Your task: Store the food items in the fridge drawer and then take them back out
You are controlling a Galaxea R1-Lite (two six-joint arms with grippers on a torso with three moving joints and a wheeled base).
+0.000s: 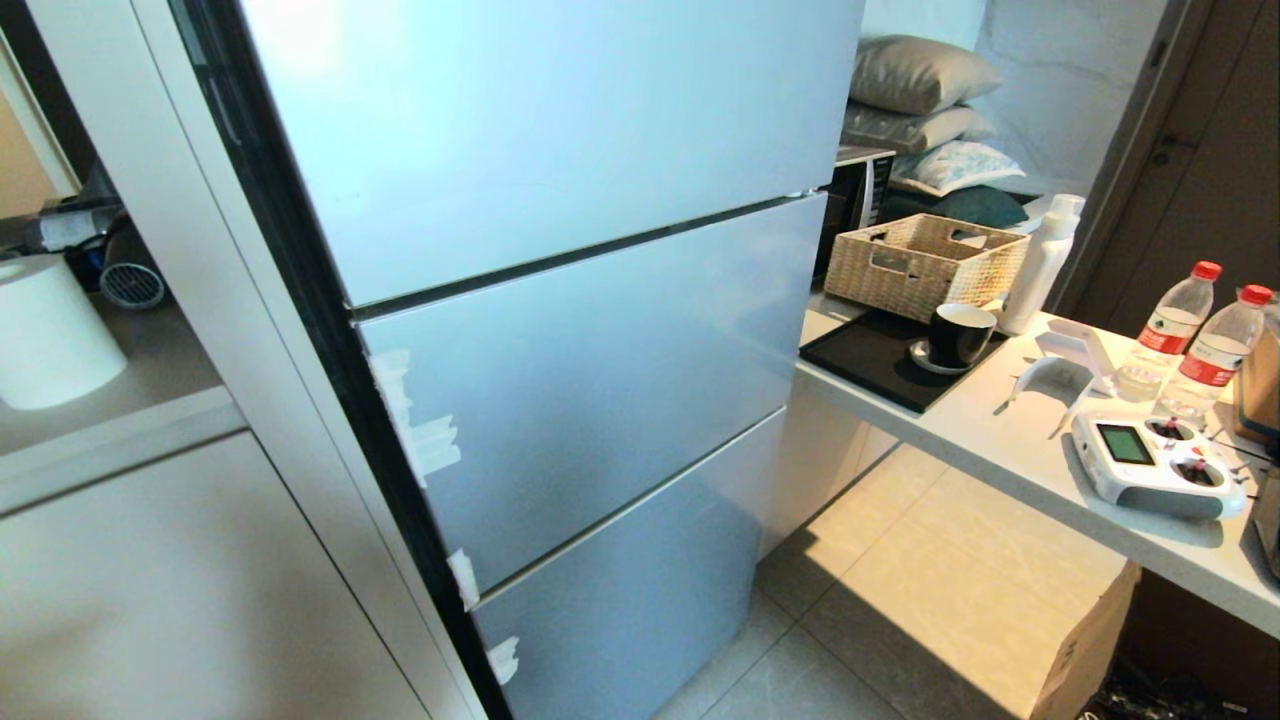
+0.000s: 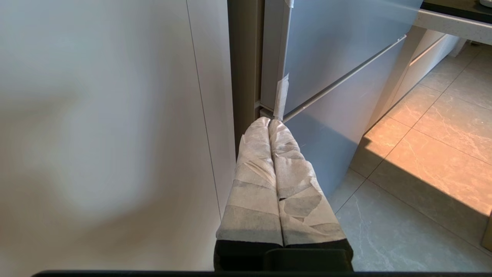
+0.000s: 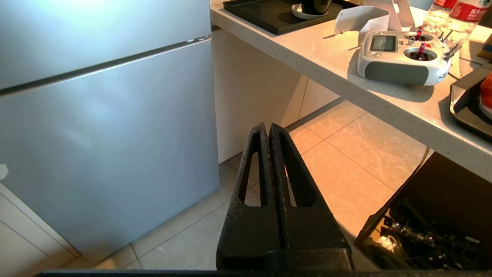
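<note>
Closed silver fridge [image 1: 560, 330], taped door edges. Right of it a worktop [image 1: 1000, 450]: wicker basket [image 1: 925, 262], black mug [image 1: 958, 335], white remote controller [image 1: 1158, 465], two water bottles [image 1: 1175, 325].

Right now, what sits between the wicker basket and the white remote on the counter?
In the head view, a black mug on a black tray stands between the wicker basket and the white remote.

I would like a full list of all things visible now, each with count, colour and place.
fridge: one, silver-blue, all doors shut, centre
wicker basket: one, beige, on the counter
black tray: one, counter's fridge end
cup: one, black, on the tray
white bottle: one, beside the basket
water bottles: two, clear, red caps
remote controller: one, white, counter edge
pillows: four, grey, white-blue and dark green, background
paper roll: one, white, left shelf
left gripper: taped white, shut
right gripper: black, shut
</note>
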